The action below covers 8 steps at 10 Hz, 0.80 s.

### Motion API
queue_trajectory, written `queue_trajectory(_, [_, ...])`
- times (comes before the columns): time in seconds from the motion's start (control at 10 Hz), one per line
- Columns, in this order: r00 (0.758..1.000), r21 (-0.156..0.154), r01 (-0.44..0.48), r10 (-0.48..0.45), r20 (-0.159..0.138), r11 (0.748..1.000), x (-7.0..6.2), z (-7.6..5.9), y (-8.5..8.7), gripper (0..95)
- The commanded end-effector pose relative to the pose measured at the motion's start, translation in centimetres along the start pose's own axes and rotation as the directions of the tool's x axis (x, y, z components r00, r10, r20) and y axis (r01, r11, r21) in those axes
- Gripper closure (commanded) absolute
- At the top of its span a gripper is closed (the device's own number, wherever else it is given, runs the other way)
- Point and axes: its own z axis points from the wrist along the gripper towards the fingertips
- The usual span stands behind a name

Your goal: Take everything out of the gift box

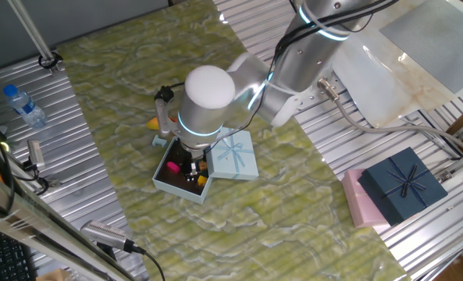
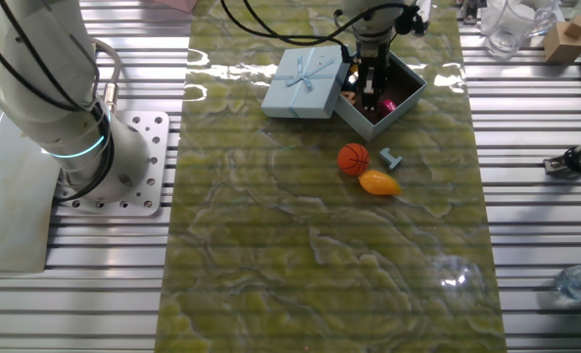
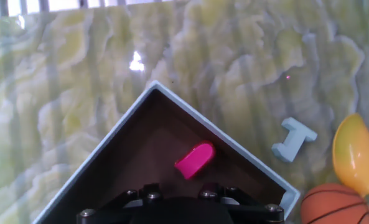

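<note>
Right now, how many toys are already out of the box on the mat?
3, close together beside the box: the basketball, the mango, and a small blue piece. The arm may hide others.

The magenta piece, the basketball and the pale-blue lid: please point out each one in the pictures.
magenta piece (image 3: 195, 160), hand view, middle of its pink body inside the box.
basketball (image 2: 354, 158), the other fixed view, centre of the orange ball.
pale-blue lid (image 2: 304, 82), the other fixed view, top face near the bow.

The gift box (image 3: 97, 160) looks like matt cardboard, brown inside. The magenta piece (image 3: 195, 160) is smooth plastic. The bench (image 2: 319, 255) cover is glossy, marble-patterned, over ribbed metal.
</note>
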Motion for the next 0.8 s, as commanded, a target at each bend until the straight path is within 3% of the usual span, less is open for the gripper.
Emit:
queue_trajectory(0.1, [1.000, 0.001, -0.010, 0.010, -0.015, 1.000, 0.00, -0.07, -0.01, 57.0])
queue_trajectory(0.8, [1.000, -0.007, -0.012, 0.012, -0.014, 1.000, 0.00, -0.07, -0.01, 57.0])
